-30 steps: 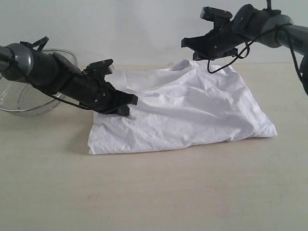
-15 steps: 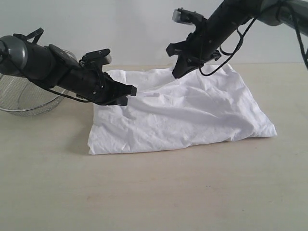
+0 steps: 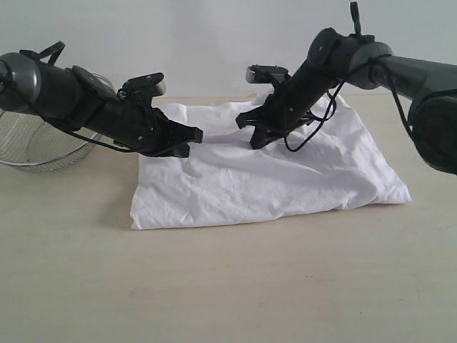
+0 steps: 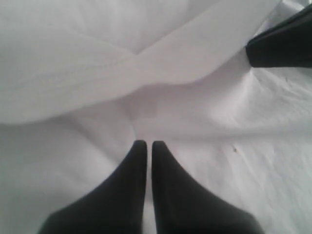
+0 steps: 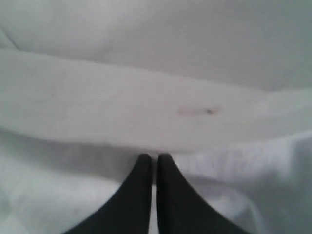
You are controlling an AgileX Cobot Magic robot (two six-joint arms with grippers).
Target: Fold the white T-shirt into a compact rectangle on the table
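Exterior view: left gripper (image 3: 194,136), right gripper (image 3: 255,137) low over white T-shirt (image 3: 300,179).
Both pressed together, empty; cloth looks limp and light, best pinched at a folded edge.

Exterior view: soft, diffuse light falls from above and spreads evenly over the table (image 3: 228,286), with no glare. A faint, soft-edged shadow lies on the tabletop beside the left edge of the white T-shirt (image 3: 285,179) and beneath the steel mesh bowl (image 3: 36,143). Wrinkles show as shallow grey shading. The picture is fairly sharp but slightly grainy.

Wrist views: both are taken at close range and are out of focus. The cloth is very bright, and its folds read only as pale grey bands. The left gripper (image 4: 145,144) and right gripper (image 5: 153,157) appear as featureless black silhouettes with blurred edges. The right wrist view is dimmer and greyer overall.
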